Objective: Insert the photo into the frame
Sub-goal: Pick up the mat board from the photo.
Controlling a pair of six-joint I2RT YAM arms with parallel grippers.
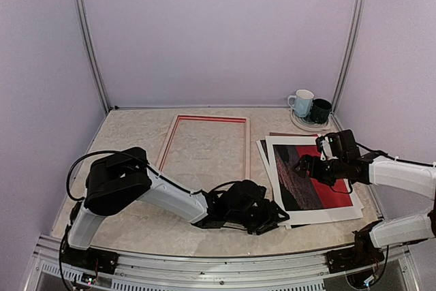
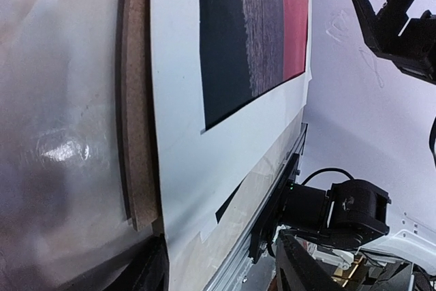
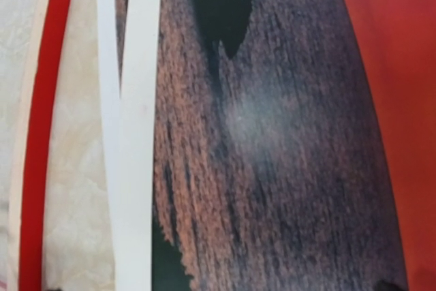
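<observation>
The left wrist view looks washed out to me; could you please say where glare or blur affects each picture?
Left wrist: glare whitens the table on the left and it is blurred, while the photo edge is sharp. Right wrist: so close that the photo is soft, with a pale hazy patch mid-picture. Top external: even, soft light, faint shadows only.

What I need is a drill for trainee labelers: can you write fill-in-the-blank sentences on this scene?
1. In the top view, the frame lies to the ____ of the photo.
2. The brown backing board lies ____ the photo.
3. The saucer at the back right holds ____ mugs.
4. The right gripper is above the ____.

Missing words: left; under; two; photo.
</observation>
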